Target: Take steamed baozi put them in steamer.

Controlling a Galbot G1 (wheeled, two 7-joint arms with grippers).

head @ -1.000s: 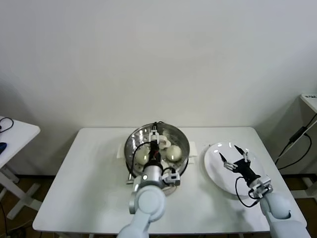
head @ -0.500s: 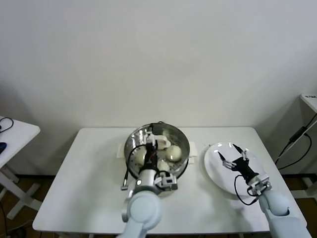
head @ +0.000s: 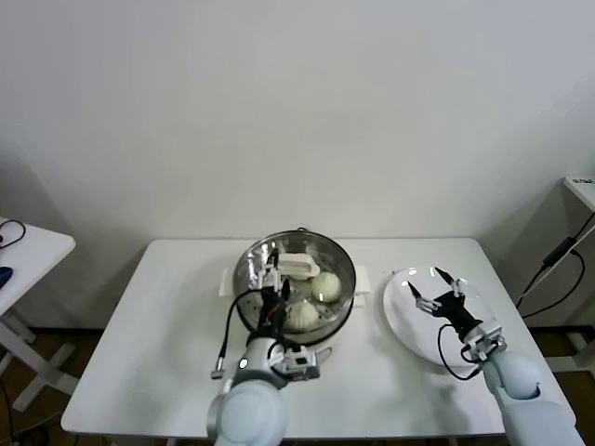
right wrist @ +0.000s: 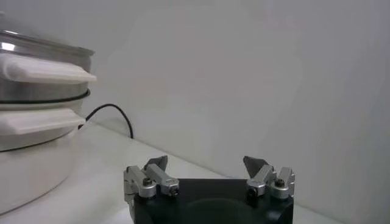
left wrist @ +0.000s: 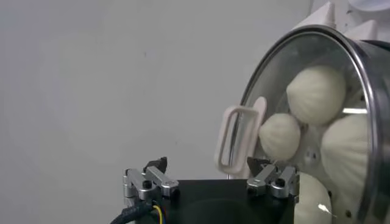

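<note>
The steamer is a shiny steel pot on a white base at the table's middle. A glass lid with a white handle rests on it. Cream pleated baozi show through the glass. The left wrist view shows several of these baozi behind the lid handle. My left gripper hangs open and empty over the steamer's near left rim; in its wrist view the left gripper holds nothing. My right gripper stands open and empty above the white plate; its wrist view shows the right gripper and the steamer off to one side.
The plate at the right carries nothing. A black cord runs from the steamer's base. A small white side table stands off to the left. Cables hang beside the table's right end.
My left gripper has drawn back toward me from over the steamer, uncovering the lid handle and the buns. The right gripper has barely shifted over the plate.
</note>
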